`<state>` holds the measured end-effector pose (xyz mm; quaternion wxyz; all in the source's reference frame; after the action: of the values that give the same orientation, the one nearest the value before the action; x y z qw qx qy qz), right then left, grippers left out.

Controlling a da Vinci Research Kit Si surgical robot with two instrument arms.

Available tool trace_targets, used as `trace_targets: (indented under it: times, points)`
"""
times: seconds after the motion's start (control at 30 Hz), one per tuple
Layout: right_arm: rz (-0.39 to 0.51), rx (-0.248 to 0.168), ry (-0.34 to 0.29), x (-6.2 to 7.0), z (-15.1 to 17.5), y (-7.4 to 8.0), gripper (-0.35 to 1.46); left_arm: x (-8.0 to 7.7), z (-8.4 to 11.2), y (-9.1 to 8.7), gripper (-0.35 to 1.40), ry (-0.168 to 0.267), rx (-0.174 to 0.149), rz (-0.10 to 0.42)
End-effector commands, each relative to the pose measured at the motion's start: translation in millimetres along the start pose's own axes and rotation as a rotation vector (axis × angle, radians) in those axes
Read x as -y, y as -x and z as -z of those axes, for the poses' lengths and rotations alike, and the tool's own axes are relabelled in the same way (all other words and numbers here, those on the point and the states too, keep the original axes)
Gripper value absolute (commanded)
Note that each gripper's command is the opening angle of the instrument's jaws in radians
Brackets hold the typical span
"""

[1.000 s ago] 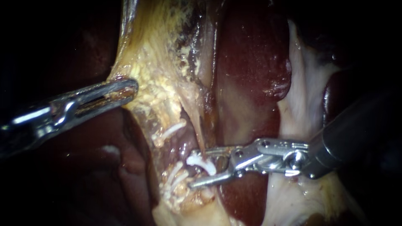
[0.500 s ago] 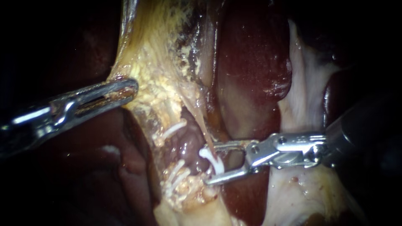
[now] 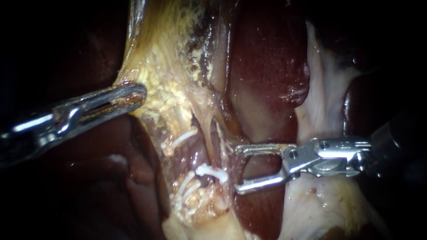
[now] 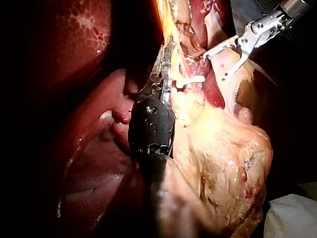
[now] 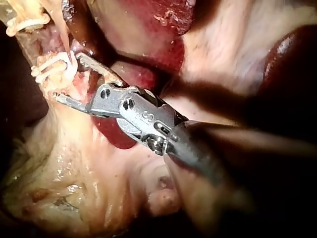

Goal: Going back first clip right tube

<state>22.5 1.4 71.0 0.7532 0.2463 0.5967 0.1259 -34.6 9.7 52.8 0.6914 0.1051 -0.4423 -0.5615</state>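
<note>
My right instrument (image 3: 238, 169) comes in from the right with its jaws open and empty, just to the right of a white clip (image 3: 211, 171). That clip sits across the thin pale tube (image 3: 212, 140) low in the dissected field. Three more white clips (image 3: 183, 138) (image 3: 184, 187) lie further left. My left instrument (image 3: 140, 94) has its jaws shut on the yellowish gallbladder tissue (image 3: 169, 80). In the left wrist view, the left instrument (image 4: 166, 57) grips that tissue beside a clip (image 4: 190, 79), with the right instrument (image 4: 216, 66) open beyond. In the right wrist view, the open right instrument (image 5: 68, 77) stands next to clips (image 5: 48, 64).
Dark red liver (image 3: 267, 58) fills the middle behind the tube. Pale white tissue (image 3: 320, 102) runs down under the right instrument's shaft. Fatty yellow tissue (image 3: 200, 209) lies below the clips. A white gauze corner (image 4: 292, 218) shows in the left wrist view.
My right instrument has drawn back to the right, off the clip. The clip has stayed on the tube, which has settled back to the left. The left instrument has not moved.
</note>
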Motion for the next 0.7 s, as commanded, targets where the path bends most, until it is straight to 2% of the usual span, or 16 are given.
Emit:
trace_targets:
  times: [0.03,0.23,0.33,0.43,0.57,0.6,0.7]
  points:
    - [0.039,-0.007,0.008,0.0,0.2,-0.7,0.6,0.0,0.0,0.0,-0.35,-0.001,0.0,0.0]
    - [0.194,-0.065,0.044,-0.1,2.3,-5.1,0.6,0.0,0.0,0.0,-0.35,-0.001,0.0,0.0]
    - [0.218,-0.072,0.057,-0.2,3.5,-6.5,0.6,-0.1,-0.1,0.0,-0.35,-0.001,0.0,-0.001]
    - [0.23,-0.069,0.069,-0.3,4.2,-6.8,0.6,-0.1,-0.2,-0.1,-0.35,-0.001,0.001,-0.001]
    - [0.226,-0.066,0.077,-0.6,4.5,-6.4,0.6,-0.3,-0.6,-0.6,-0.35,0.0,0.003,-0.003]
    - [0.227,-0.066,0.077,-0.6,4.5,-6.3,0.6,-0.3,-0.9,-0.8,-0.35,0.0,0.007,-0.004]
    - [0.229,-0.068,0.07,-0.6,4.5,-6.0,0.6,-1.0,-2.4,-2.4,-0.35,0.012,-0.011,-0.013]
